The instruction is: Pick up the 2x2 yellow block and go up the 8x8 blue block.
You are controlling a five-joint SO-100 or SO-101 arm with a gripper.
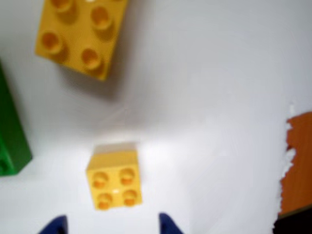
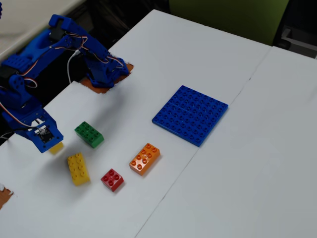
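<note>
Yellow 2x2 block (image 1: 115,179) sits on the white table (image 1: 214,97) just ahead of the gripper (image 1: 113,225), whose two blue fingertips (image 1: 55,226) stand spread apart, wider than the block and holding nothing, apparently lined up to straddle it. Further out lie a longer yellow brick (image 1: 80,34) and a green brick (image 1: 10,136). In the fixed view the 8x8 blue block (image 2: 190,114) lies well apart, past the red brick (image 2: 112,179) and orange brick (image 2: 144,158).

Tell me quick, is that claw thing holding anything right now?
End effector: open, holding nothing; its fingertips are still above and short of the 2x2 yellow block, not touching it.
</note>
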